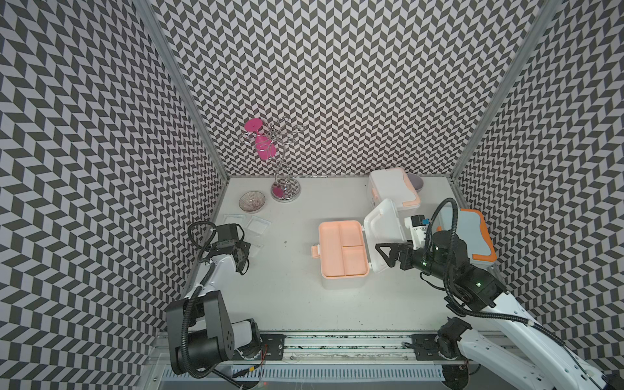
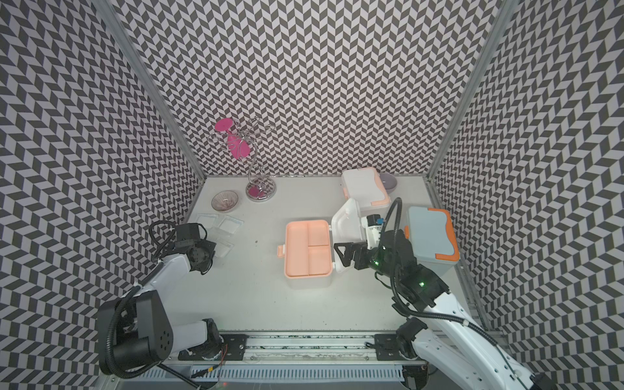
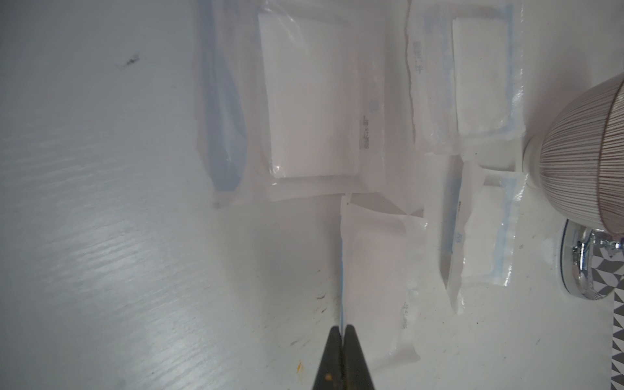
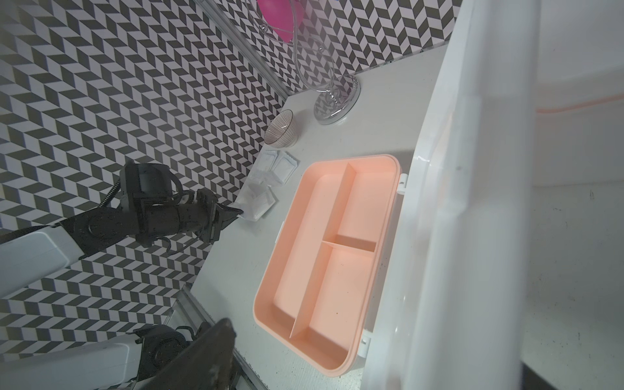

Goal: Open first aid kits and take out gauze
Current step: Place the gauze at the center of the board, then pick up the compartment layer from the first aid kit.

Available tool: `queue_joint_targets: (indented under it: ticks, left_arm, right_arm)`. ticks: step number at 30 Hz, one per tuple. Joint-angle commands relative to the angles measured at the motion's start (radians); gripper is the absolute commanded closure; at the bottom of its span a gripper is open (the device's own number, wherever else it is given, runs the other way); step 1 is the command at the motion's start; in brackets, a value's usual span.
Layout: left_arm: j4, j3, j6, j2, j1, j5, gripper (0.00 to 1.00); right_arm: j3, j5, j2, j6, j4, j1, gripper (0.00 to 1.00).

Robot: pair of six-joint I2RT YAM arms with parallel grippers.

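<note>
In both top views the left arm reaches along the left side of the table, and its wrist hides the left gripper there. The left wrist view shows the black tips clenched on the blue-edged rim of one gauze packet, which lies on the table. Three more packets lie flat just beyond it (clear wrappers, white pads), close together, two of them beside the ribbed bowl left of centre. Just right of the bowl is a chrome stand with a pink glass hanging from it, foot up.

Mid-frame sits the open kit, showing its peach tray split into three parts. Its lid is raised near upright on the right side. The right gripper is at that lid with jaws spread wide, grasping nothing. One black finger shows on the tray side, and I cannot tell whether it touches the lid.

In the upper right a white kit stands closed, with a grey bowl just behind it. At far right the blue kit is closed too, partly behind the right arm
</note>
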Motion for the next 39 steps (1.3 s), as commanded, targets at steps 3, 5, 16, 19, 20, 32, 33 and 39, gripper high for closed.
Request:
queue_joint_targets:
  ticks: [3,5,16,19,20,32,33,39]
  left_arm:
    - [0.026,-0.014,-0.005,0.005,0.0,0.001,0.93]
    - [0.024,-0.012,0.004,0.001,-0.004,0.003,0.76]
    - [-0.1,0.08,0.112,-0.171,-0.114,-0.02,0.27]
    - [-0.106,0.14,0.201,-0.241,-0.234,-0.024,0.17]
    - [-0.105,0.159,0.228,-0.263,-0.291,-0.034,0.14]
    - [-0.194,0.385,0.33,-0.194,-0.987,-0.219,0.18]
    - [-0.216,0.408,0.325,-0.158,-1.029,-0.247,0.18]
    - [-0.312,0.558,0.331,0.07,-1.156,-0.33,0.2]
  right_arm:
    - [-0.007,-0.012,-0.012,-0.007,0.046,-0.002,0.02]
    - [-0.008,-0.012,-0.015,-0.007,0.044,-0.001,0.03]
    - [-0.004,0.01,-0.031,0.002,0.033,-0.001,0.02]
    - [0.001,0.022,-0.03,0.002,0.029,-0.002,0.03]
    - [0.004,0.033,-0.029,0.003,0.027,-0.002,0.02]
    - [-0.027,0.124,-0.081,0.039,0.026,-0.001,0.02]
    - [-0.031,0.123,-0.084,0.039,0.025,-0.001,0.02]
    - [-0.049,0.117,-0.1,0.043,0.024,-0.002,0.02]
